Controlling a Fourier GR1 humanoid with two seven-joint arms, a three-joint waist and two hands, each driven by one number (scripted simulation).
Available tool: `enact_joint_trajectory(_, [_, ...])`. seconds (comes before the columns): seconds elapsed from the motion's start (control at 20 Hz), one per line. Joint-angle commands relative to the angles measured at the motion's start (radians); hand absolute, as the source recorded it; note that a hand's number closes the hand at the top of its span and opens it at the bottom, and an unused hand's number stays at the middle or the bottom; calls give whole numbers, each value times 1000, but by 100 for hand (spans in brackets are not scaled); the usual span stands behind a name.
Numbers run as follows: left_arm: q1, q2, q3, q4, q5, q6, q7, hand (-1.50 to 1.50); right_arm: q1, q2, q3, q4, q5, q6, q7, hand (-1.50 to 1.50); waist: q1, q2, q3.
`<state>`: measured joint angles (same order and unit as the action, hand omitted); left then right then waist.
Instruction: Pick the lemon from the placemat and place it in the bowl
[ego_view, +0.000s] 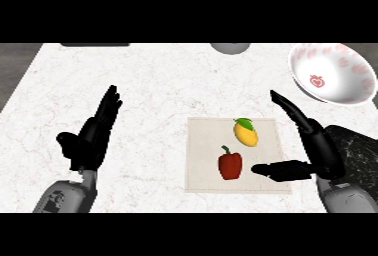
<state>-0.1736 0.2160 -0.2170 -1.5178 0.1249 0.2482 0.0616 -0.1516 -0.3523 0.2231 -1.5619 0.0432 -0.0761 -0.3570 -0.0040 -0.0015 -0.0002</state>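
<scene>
The lemon (246, 133) lies on the placemat (204, 175) at center right. The bowl (334, 74) is cut off at the upper right. Both hands, left (90, 136) and right (314, 150), are open; the right thumb hides the mat's edge.

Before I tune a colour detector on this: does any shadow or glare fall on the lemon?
Head view: the lemon on the placemat shows evenly lit, no glare spot or shadow over it; the right hand beside the mat is plain black, detail hard to read; the bowl is cut by the right edge.
</scene>
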Motion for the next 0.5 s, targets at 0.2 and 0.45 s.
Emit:
enact_joint_trajectory(0.2, [0, -8, 12, -29, -29, -12, 10, 0, -91, -64, 2, -140, 50, 80, 401, -150, 2, -1, 0])
enact_joint_trajectory(0.45, [33, -10, 9, -59, -17, -33, 31, 0, -167, -79, 43, -80, 79, 159, 585, -150, 9, 0, -1])
